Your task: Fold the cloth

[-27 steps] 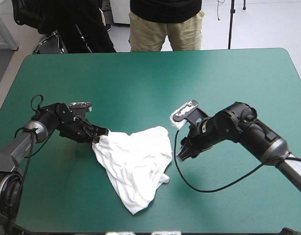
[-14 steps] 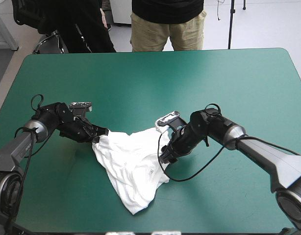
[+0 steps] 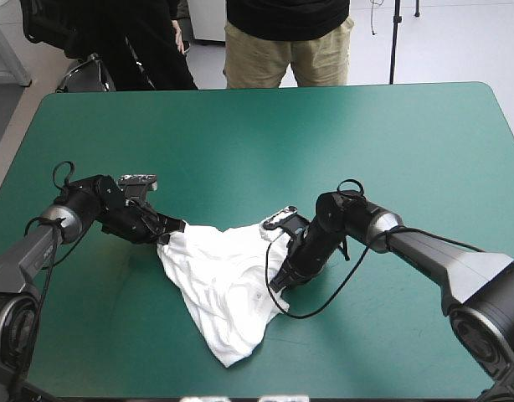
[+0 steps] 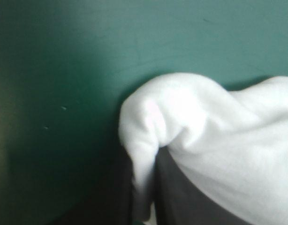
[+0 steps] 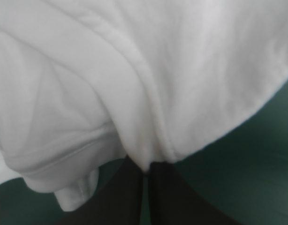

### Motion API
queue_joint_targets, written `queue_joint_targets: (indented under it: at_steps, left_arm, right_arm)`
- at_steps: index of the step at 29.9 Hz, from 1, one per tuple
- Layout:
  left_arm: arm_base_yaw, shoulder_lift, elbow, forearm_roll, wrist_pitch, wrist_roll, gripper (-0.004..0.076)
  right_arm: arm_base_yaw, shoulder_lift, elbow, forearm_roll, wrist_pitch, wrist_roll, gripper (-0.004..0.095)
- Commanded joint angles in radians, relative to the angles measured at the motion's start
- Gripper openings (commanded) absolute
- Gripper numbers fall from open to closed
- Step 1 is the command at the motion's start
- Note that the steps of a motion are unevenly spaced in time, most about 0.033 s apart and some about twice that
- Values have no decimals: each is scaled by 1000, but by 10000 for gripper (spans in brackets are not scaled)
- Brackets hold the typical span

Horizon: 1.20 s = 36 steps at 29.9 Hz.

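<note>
While the white, short-sleeved T-shirt (image 3: 232,293) lies as a crumpled, roughly triangular heap on the teal-green tabletop (image 3: 257,126), nearer its near edge than its far one, you have both arms down low on it. Your black-fingered left hand (image 3: 167,233) is closed on the heap's left corner. In its wrist view the cloth rises in a rounded fold straight out of the pinch and drapes over the dark fingers. Your right hand (image 3: 280,283) sits at the heap's right edge, fingers all but meeting, with a thick hem seam right at their tips. I judge that it grips that hem, though only by a shallow bite.

The step in hand looks like opening the heap out flat before any fold is made. Raise both hands together and keep them level, so neither corner takes all the weight. Draw them apart gently rather than snapping the cloth taut, because a jerk could pull the hem out of the right pinch. I cannot tell how many layers either hand holds, so watch whether the cloth opens as it rises. The heap's long tail points toward the near edge. Lift high enough for it to hang free, then lay the T-shirt down smoothly across the tabletop.
</note>
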Motion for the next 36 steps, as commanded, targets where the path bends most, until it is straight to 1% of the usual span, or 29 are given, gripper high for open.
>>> queue_joint_targets:
  at_steps: [1, 5, 7, 11, 16, 20, 24, 29, 33, 36]
  left_arm:
    - [-1, -30, -1, 45, -14, 13, -17]
    - [-1, -96, -14, 49, -14, 19, -17]
    - [-1, -128, -31, 47, -4, 19, -17]
    - [-1, -165, -80, 30, 32, 19, -17]
    - [-1, -202, -180, 8, 119, 42, -17]
    - [-1, -263, -339, -33, 178, 46, -17]
    - [-1, -305, -578, -91, 259, 62, -17]
    - [-1, -308, -876, -171, 379, 75, -17]
    - [-1, -308, -1091, -188, 407, 75, -17]
    - [-1, -308, -1212, -188, 437, 87, -17]
  right_arm:
    - [-2, -83, -19, -45, 37, 13, -3]
    - [-2, -172, -26, -158, 39, 77, -3]
    - [-2, -222, -42, -192, 19, 87, -3]
    - [-2, -303, -106, -198, -17, 94, -3]
    - [-2, -357, -212, -211, 15, 113, -3]
    - [-2, -394, -337, -252, 56, 113, -3]
    - [-2, -413, -484, -286, 107, 113, -3]
    - [-2, -425, -703, -303, 141, 83, -3]
    - [-2, -427, -858, -307, 185, 66, -3]
    - [-2, -427, -982, -340, 257, 56, -3]
